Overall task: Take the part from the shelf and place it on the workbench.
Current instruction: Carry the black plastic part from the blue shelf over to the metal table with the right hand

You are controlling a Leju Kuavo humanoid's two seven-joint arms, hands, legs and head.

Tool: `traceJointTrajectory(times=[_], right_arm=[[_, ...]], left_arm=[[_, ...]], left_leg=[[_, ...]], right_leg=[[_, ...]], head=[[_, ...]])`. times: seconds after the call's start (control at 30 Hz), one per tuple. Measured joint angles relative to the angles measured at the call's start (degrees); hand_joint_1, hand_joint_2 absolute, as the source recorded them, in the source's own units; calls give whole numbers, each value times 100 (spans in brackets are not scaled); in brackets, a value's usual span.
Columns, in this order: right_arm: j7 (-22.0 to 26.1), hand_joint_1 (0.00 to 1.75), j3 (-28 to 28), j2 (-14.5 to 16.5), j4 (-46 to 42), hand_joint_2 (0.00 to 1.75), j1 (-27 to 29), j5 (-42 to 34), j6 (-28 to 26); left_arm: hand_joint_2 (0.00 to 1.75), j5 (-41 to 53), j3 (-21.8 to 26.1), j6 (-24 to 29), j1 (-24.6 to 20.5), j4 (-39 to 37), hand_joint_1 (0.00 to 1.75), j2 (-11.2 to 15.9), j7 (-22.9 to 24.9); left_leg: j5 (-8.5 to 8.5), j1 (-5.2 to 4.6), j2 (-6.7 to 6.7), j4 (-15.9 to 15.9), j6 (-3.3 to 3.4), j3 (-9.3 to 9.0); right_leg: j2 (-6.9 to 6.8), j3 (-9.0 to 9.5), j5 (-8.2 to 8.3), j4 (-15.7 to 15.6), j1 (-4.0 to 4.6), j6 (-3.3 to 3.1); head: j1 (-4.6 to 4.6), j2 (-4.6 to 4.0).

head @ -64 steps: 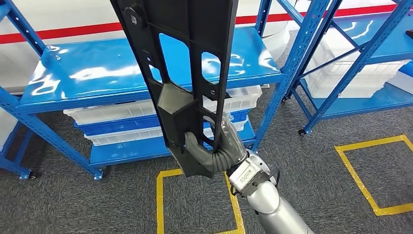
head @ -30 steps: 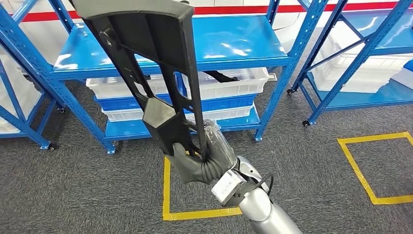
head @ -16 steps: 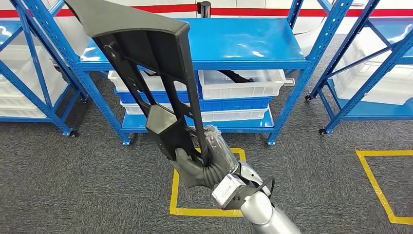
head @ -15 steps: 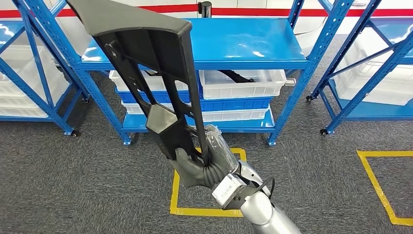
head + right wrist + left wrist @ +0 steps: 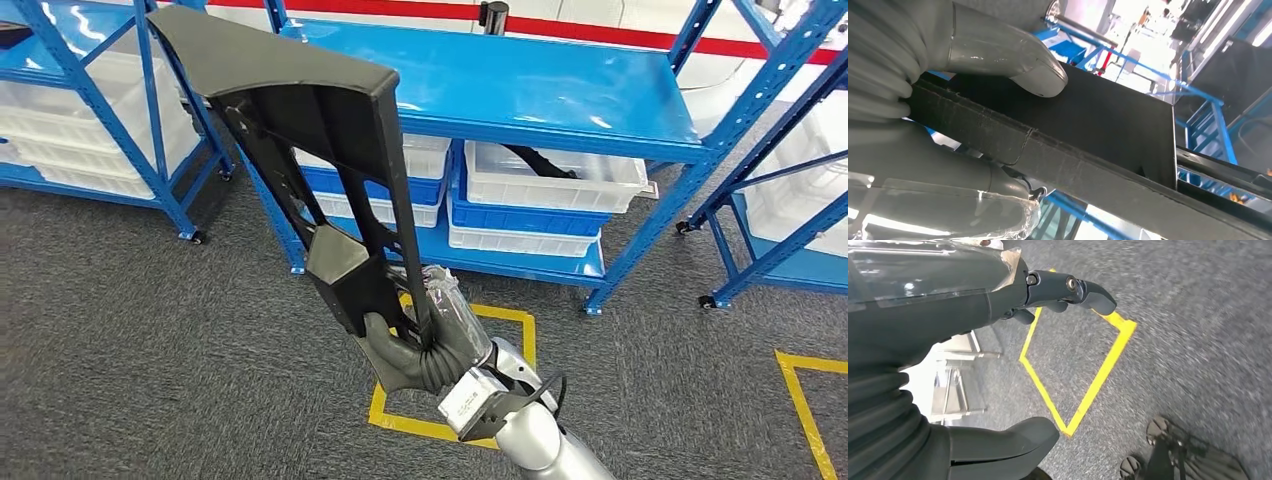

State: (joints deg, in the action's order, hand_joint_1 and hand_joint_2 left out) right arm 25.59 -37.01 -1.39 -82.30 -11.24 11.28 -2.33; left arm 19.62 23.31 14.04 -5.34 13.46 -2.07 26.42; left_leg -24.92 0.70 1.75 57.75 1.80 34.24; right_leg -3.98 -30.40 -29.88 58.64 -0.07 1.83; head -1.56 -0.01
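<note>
Right hand (image 5: 425, 345) clamped round lower end of part (image 5: 320, 180), grey thumb (image 5: 1013, 62) pressed on flat face, fingers wrapped behind (clear film over them). Part: long black ribbed plastic panel with cut-out slots, held upright and tilted, above grey carpet, in front of blue metal shelf (image 5: 520, 95). Left hand (image 5: 998, 295) holds nothing, fingers loosely apart over yellow floor tape (image 5: 1098, 375). No legible writing.
</note>
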Motion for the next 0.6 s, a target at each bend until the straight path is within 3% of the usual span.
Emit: traceJointTrajectory(times=[0.1,0.17,0.2,0.3,0.37,0.43,0.5,0.6], right_arm=[[9,175,11,-44,-3,175,33,0,-3],[9,175,13,-72,-3,175,73,0,-3],[9,175,13,-79,-3,175,84,0,-3],[9,175,14,-85,-3,175,91,0,-4],[9,175,16,-86,-4,175,97,0,-5],[9,175,18,-79,-9,175,96,0,-5],[9,175,18,-55,-24,175,90,0,-5],[9,175,19,-37,-40,175,104,1,-5]], left_arm=[[175,23,0,-5,-18,1,0,2,0],[175,28,-1,-11,-19,1,0,-1,0],[175,29,-1,-14,-16,0,0,-3,0],[175,29,-1,-16,-16,0,0,-14,0],[175,30,-1,-15,-17,1,0,-16,0],[175,33,-1,-13,-1,1,0,-14,0],[175,35,-4,-15,18,-1,0,-16,0],[175,45,-9,-21,19,-2,0,-20,0]], left_leg=[[61,-16,-169,-17,103,64],[95,-35,-310,-14,121,113],[112,-41,-379,-11,115,127],[160,-56,-577,4,62,151],[193,-67,-679,8,4,175],[229,-55,-752,-5,-64,200],[120,-45,-615,138,-117,288],[-442,-14,-290,1087,-196,704]], right_leg=[[314,-481,-509,1050,-27,-72],[365,-678,-634,1484,-26,-59],[382,-610,-559,1368,-26,-26],[619,-12,-124,219,-38,40],[731,156,-4,-165,-34,4],[642,160,37,-190,-38,-68],[538,180,91,-213,-74,-148],[364,167,126,-222,-70,-213]], head=[[-2,-1],[-2,-1],[-1,-1],[1,-1],[4,-1],[7,-1],[10,-1],[16,-1]])
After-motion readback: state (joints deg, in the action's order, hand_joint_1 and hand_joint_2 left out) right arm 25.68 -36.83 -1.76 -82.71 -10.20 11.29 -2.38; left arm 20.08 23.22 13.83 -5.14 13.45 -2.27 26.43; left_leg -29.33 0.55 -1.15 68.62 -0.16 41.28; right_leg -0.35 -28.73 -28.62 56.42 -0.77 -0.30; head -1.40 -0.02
